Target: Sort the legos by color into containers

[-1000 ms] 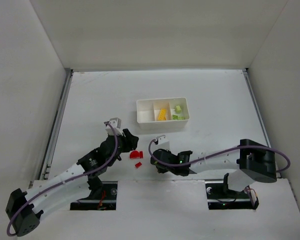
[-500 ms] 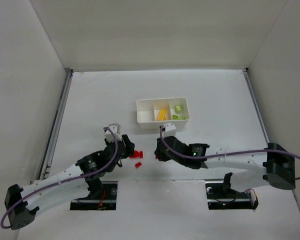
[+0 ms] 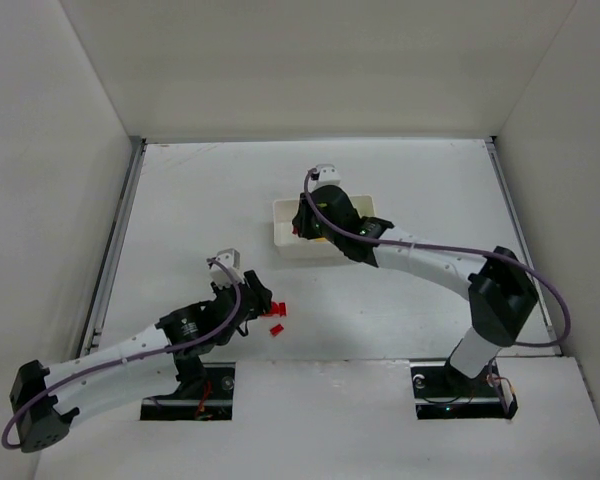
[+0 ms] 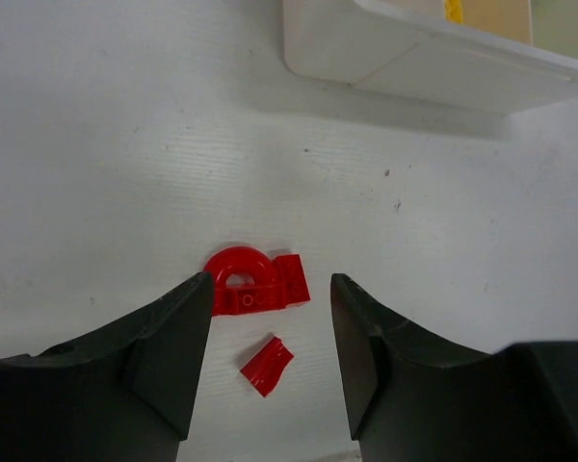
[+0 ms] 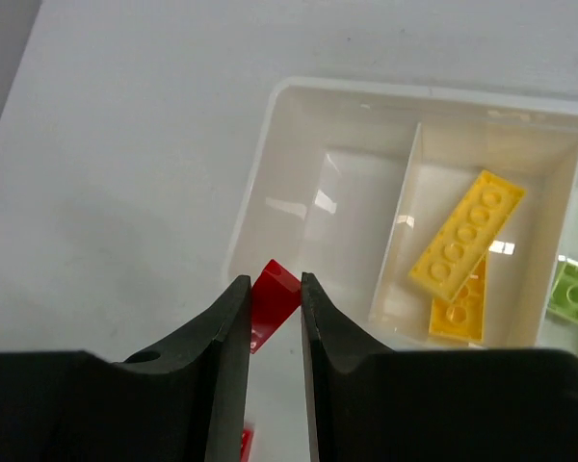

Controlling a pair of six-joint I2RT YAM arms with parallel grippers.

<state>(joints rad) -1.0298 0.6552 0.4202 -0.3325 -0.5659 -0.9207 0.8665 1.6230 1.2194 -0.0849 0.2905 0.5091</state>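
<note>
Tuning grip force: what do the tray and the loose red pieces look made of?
Tray: white plastic, probably, glossy; light glints on its inner walls. Red arch piece: hard moulded plastic by its look, smooth, with even colour and crisp edges.

White table (image 3: 195, 200): tray (image 3: 286, 246), red legos (image 4: 255, 282)

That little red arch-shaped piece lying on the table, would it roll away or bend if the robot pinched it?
Probably neither. The red arch piece lies flat on the table, so it should slide rather than roll. It looks like hard moulded plastic, likely stiff and very light. Its glossy surface may slip from a loose pinch.
</note>
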